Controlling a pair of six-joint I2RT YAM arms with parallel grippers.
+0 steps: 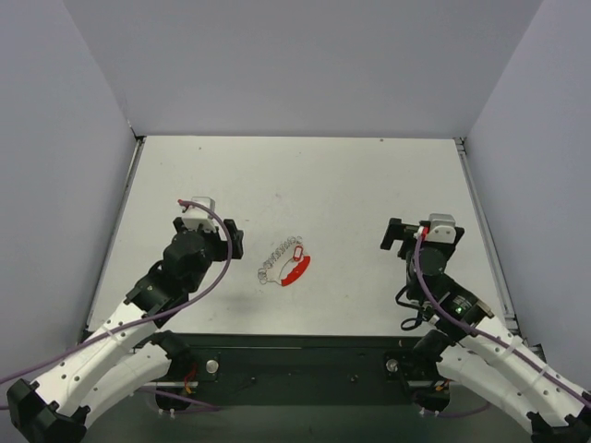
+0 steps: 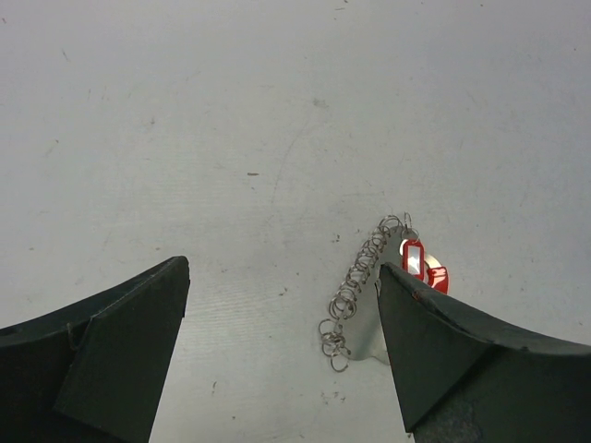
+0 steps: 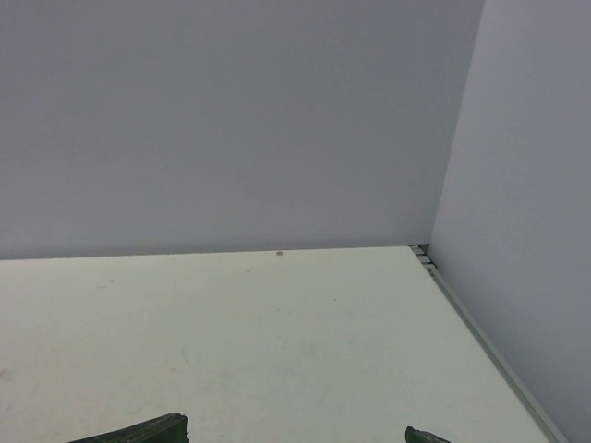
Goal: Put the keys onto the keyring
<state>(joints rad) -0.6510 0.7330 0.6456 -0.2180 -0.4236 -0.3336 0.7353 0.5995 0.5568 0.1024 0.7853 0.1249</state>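
Observation:
The keyring (image 1: 283,264) lies flat on the table between the arms: a thick red arc (image 1: 296,270) on its right and a silvery chain-like band (image 1: 273,261) on its left. The tiny white tag with a red frame (image 1: 298,251) lies at the loop's far end; I cannot tell whether it is threaded on. My left gripper (image 1: 233,238) is open and empty, just left of the loop. In the left wrist view the band (image 2: 355,284), the tag (image 2: 413,258) and a bit of the arc (image 2: 438,278) sit by the right finger of the left gripper (image 2: 282,269). My right gripper (image 1: 397,235) is open and empty, well right of the loop.
The white table (image 1: 351,185) is walled in grey at the back and on both sides. The right wrist view has only the right gripper (image 3: 295,429), bare table and the far right corner (image 3: 420,249). Purple cables (image 1: 217,277) run along the left arm.

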